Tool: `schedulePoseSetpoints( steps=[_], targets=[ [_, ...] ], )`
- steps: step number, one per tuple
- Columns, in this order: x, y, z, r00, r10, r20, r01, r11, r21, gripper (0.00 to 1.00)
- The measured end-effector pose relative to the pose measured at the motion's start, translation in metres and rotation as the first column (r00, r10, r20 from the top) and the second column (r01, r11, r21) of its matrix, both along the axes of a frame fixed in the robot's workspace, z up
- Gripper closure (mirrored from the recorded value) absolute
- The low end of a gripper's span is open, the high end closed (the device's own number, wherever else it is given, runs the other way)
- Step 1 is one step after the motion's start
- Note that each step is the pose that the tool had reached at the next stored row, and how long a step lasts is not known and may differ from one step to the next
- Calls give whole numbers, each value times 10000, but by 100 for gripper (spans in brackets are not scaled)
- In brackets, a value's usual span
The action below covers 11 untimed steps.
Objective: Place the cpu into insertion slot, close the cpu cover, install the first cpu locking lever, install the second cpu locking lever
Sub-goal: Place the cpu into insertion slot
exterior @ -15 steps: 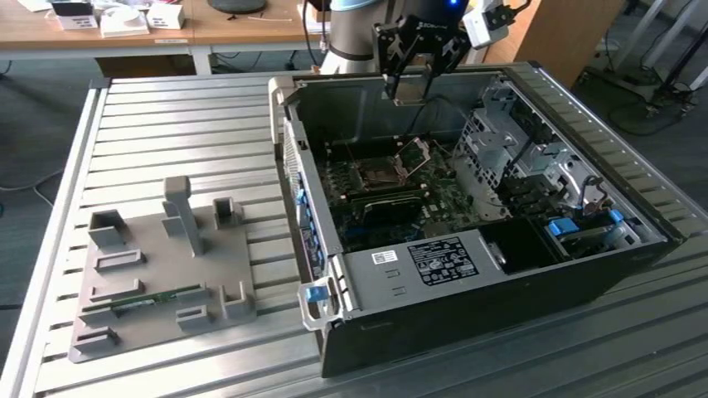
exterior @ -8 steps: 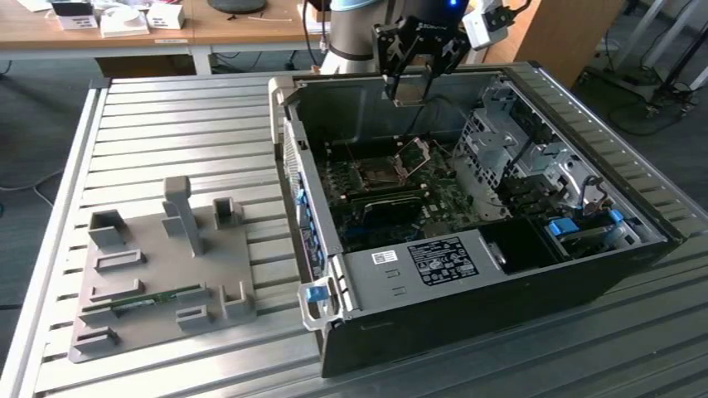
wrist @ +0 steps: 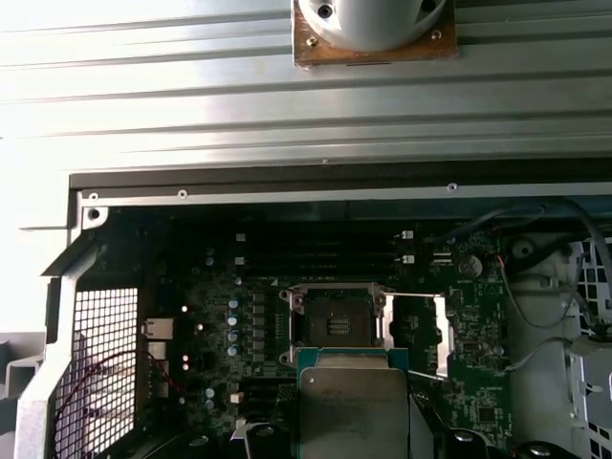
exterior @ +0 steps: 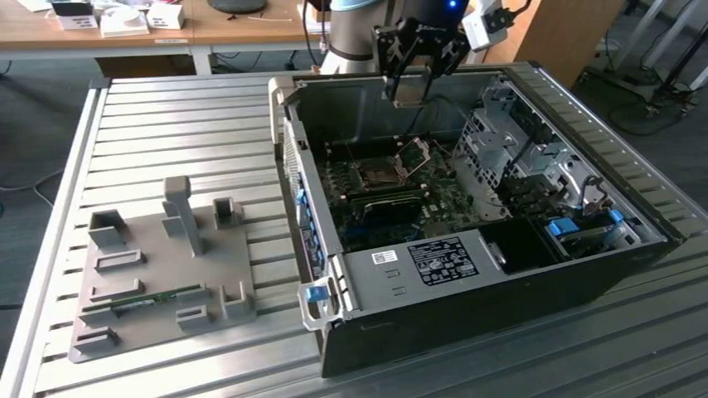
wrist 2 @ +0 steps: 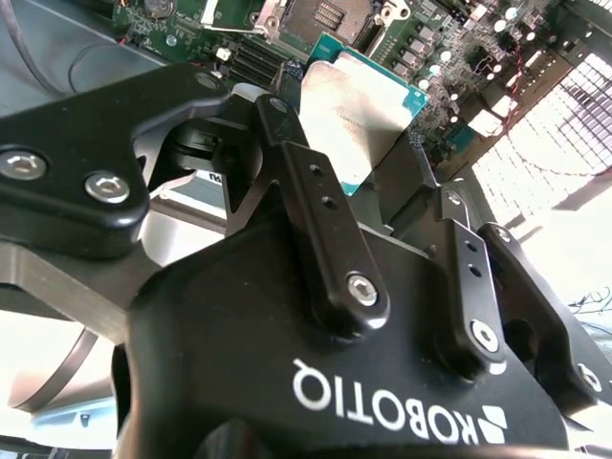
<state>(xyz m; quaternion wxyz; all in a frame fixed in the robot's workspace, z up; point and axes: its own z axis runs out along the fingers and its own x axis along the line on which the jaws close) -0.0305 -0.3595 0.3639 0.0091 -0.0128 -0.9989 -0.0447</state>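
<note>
The cpu (wrist 2: 363, 91) is grasped by the gripper (wrist 2: 356, 158) above the uncovered insertion slot (wrist: 337, 325); the cpu cover (wrist: 419, 335) stands open.

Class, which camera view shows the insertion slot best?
The first wrist view: the insertion slot faces the camera, uncovered. The exterior view shows it distant and slanted; the second wrist view catches part of it beyond the cpu.
</note>
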Motion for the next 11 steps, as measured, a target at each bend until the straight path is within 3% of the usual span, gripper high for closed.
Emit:
schedulePoseSetpoints(
  steps=[11],
  targets=[
    [0, 0, -27, 10000, 0, 1, 0, 10000, -2, 46]
  ],
)
